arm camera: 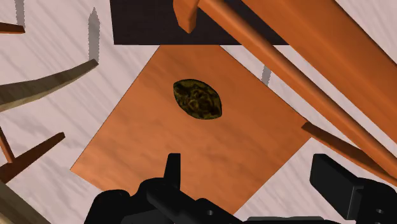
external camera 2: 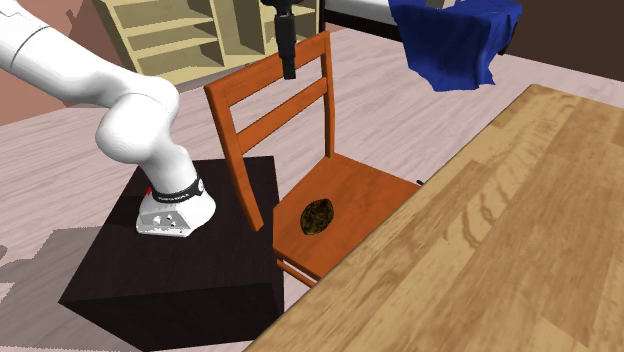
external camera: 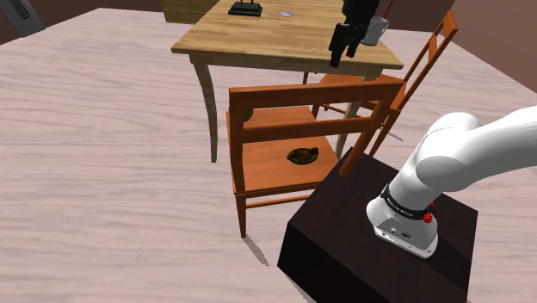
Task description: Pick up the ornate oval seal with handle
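Dark brown with an olive-gold pattern, the seal (external camera: 303,156) lies flat on the orange wooden seat (external camera: 267,159) of the chair (external camera: 284,108) beside the stand (external camera: 361,250). In the shoulder view it sits toward 4 o'clock of the seat's middle; in the second exterior view, toward 9 o'clock. I cannot make out its handle; it reads as a low oval.

The gripper (external camera: 338,58) hangs well above it, at about 1 o'clock from the seal in the shoulder view and near 12 o'clock in the second exterior view (external camera 2: 289,68). In the wrist view the fingers (arm camera: 172,175) stand wide apart with nothing between them, and the seal (arm camera: 198,98) lies ahead of the claw, not centred between them.

The step in hand looks like the approach. To do it well:
- Centre the claw over the seal first, while it is high.
- The back rails (arm camera: 299,70) cross close by in the wrist view, so come straight down and keep off them.
- Turn the wrist so the fingers span the oval's short axis.
- The seal is low, so the tips likely need to reach almost to the seat before closing, without pressing into the wood.
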You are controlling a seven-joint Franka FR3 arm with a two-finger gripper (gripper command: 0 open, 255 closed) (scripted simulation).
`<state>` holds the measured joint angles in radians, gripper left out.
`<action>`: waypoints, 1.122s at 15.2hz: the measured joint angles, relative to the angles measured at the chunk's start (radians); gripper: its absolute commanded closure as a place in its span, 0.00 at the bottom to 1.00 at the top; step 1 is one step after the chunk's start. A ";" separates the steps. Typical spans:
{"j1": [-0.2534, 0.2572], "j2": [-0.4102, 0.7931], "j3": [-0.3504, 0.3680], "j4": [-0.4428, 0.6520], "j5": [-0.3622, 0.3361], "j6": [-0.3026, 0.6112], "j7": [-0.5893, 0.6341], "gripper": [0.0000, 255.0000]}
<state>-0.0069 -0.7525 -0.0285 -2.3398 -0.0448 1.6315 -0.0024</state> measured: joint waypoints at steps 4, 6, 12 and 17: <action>-0.005 0.016 -0.021 -0.052 -0.003 0.048 -0.017 0.00; -0.008 0.054 -0.039 -0.081 -0.004 0.096 -0.031 0.00; -0.014 0.170 -0.087 -0.180 0.000 0.250 -0.071 0.00; -0.021 0.305 -0.135 -0.235 0.006 0.387 -0.120 0.00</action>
<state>-0.0277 -0.4478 -0.1639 -2.5744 -0.0392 2.0185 -0.1229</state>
